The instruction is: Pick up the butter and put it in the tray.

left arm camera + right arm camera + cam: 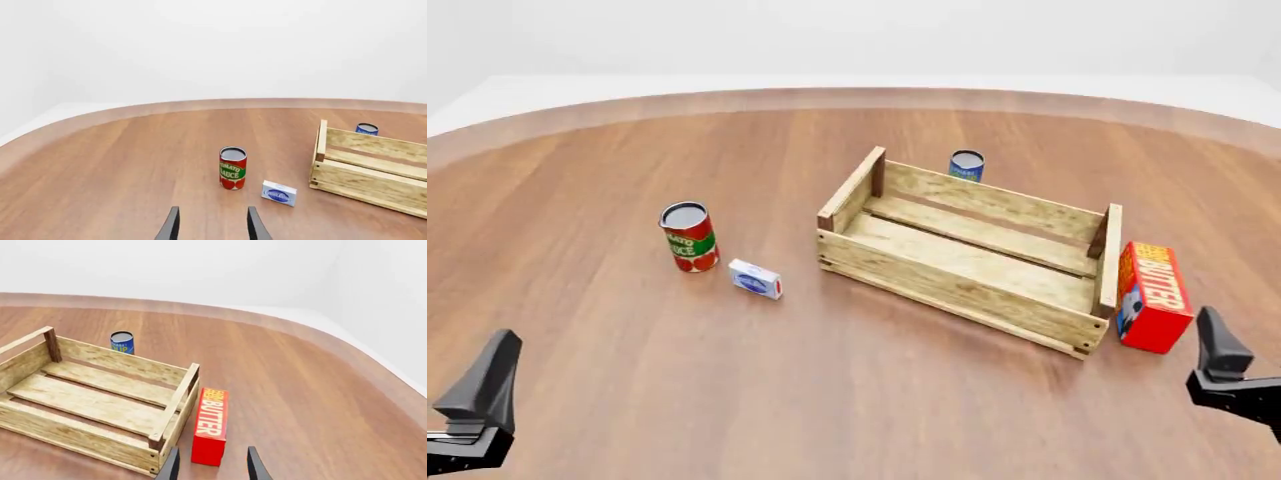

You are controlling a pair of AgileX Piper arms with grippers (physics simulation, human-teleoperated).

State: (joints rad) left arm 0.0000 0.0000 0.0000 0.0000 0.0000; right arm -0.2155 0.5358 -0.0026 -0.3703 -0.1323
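Butter [1153,296] stands on the desk [827,400], touching the tray's [961,262] right end. Both grippers, left [212,225] and right [212,465], hover with jaws apart, holding nothing.

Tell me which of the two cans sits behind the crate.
The blue can, just beyond the tray's far wall. The red tomato sauce can stands in the open to the tray's left.

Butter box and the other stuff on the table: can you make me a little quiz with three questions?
1. True or false: the butter lies inside the tray.
2. Which stands nearest the tomato sauce can? A) blue can B) small white-and-blue box C) butter
3. Fill in: the right gripper is ____, holding nothing.

Key: 1 false, it lies outside against the tray's end. 2 B. 3 open.
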